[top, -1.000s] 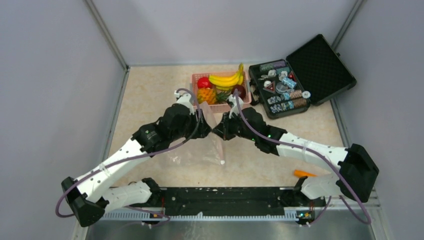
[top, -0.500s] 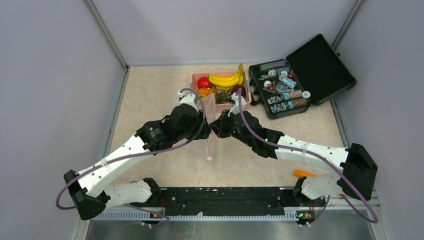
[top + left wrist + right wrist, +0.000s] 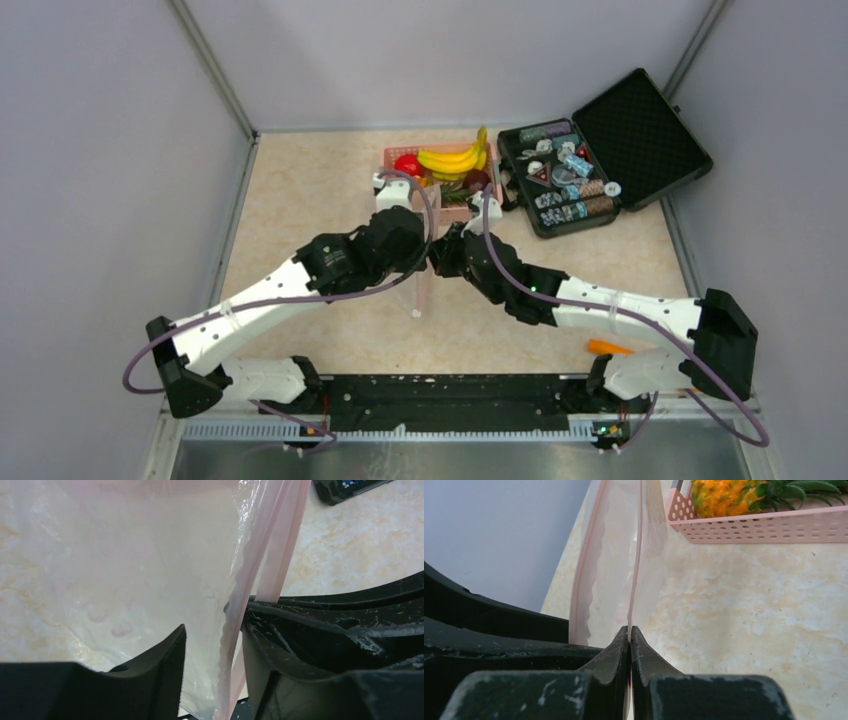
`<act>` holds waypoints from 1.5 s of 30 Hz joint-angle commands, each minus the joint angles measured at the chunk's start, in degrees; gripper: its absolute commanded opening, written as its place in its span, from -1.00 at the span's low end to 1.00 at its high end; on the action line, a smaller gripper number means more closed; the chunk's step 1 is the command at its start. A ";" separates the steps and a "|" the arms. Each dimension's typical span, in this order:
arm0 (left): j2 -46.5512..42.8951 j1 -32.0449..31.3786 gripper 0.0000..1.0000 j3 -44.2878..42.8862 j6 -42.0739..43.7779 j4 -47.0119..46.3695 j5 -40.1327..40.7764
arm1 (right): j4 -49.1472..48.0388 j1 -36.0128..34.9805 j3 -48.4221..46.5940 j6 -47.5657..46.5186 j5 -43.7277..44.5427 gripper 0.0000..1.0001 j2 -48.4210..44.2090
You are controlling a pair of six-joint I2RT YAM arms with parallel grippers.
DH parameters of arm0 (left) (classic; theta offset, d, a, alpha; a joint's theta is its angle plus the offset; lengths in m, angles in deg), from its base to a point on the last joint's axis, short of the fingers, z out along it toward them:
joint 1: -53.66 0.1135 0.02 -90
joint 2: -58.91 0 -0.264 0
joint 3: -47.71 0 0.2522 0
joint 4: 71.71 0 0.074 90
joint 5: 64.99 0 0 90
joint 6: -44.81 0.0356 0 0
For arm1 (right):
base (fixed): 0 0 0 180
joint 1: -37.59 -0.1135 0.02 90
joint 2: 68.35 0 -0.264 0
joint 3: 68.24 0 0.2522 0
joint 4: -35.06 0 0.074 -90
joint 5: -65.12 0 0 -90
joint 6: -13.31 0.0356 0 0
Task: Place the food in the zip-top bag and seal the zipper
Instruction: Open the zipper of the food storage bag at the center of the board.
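Observation:
The zip-top bag (image 3: 421, 292) hangs edge-on between my two grippers, just in front of the pink basket (image 3: 391, 153). My right gripper (image 3: 629, 630) is shut on one lip of the zipper (image 3: 638, 555); the other lip (image 3: 580, 570) stands apart, so the mouth gapes. My left gripper (image 3: 214, 630) is open, and the pink zipper (image 3: 270, 555) runs between its fingers, close to the right finger (image 3: 260, 665). The food is in the basket: a banana bunch (image 3: 455, 158), a red fruit (image 3: 407, 165), a maroon fruit (image 3: 477, 180) and a pineapple (image 3: 724, 495).
An open black case (image 3: 640, 125) holding small trinkets sits at the back right. An orange stick (image 3: 608, 347) lies near the right arm's base. Grey walls close in the table on the left, right and back.
The bag, which was partly spread on the table a second ago, now hangs upright and thin between the grippers. Both arms have shifted a little.

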 commanded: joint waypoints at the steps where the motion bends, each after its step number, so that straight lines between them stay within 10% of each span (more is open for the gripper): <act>1: 2.17 -2.20 -0.12 -3.60 1.01 3.05 7.65 | -0.77 -0.97 -1.49 2.21 2.95 -1.00 -0.60; 14: 0.18 -3.48 -0.97 -2.34 -0.74 6.86 17.58 | 1.50 -1.04 -2.46 -1.91 1.67 -1.00 0.83; 34: -2.51 -3.30 -1.00 -1.26 -4.58 14.69 26.39 | 16.04 6.85 -16.60 -13.89 -17.91 -0.98 12.61; 41: -7.04 8.31 -1.00 7.38 -0.10 6.20 17.02 | 10.97 8.28 -13.06 -15.98 -22.63 -0.05 7.53; 45: -13.04 12.61 -1.00 12.34 3.25 -0.52 11.32 | 11.29 9.98 -10.93 -16.54 -22.60 0.12 4.60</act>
